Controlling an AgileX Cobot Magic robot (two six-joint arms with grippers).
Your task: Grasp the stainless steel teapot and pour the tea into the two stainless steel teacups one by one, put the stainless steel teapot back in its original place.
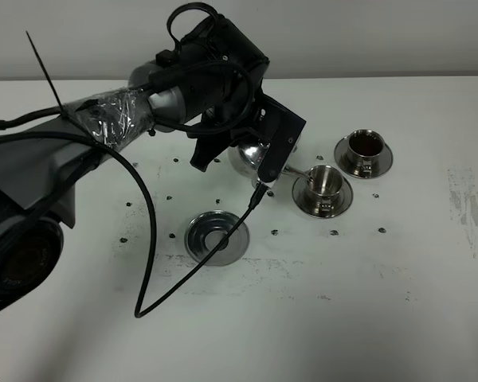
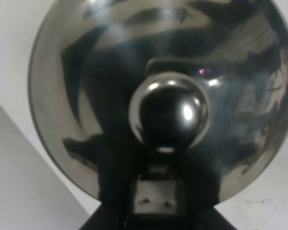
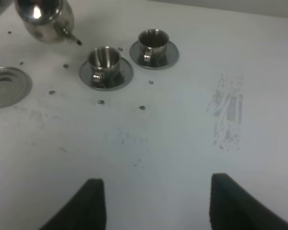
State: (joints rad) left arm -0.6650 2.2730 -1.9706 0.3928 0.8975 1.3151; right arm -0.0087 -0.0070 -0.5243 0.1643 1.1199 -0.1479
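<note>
Left arm [image 1: 32, 199] looms nearest, teapot [image 1: 251, 155] tipped toward the empty teacup [image 1: 323, 181], past the middle of the desk [image 1: 398, 318]; the filled teacup [image 1: 365, 145] sits beyond. Left wrist: left end effector [image 2: 156, 191] clenched on the teapot. Right wrist: right end effector [image 3: 156, 182] released, idle; spout [image 3: 73, 38] looks shy of the rim, so tea may splash!

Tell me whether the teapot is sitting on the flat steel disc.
No, the flat steel disc lies bare, with the teapot apart from it.

Nothing legible shows: no lettering, label, brand mark, number or sign can be made out on any surface in view.
</note>
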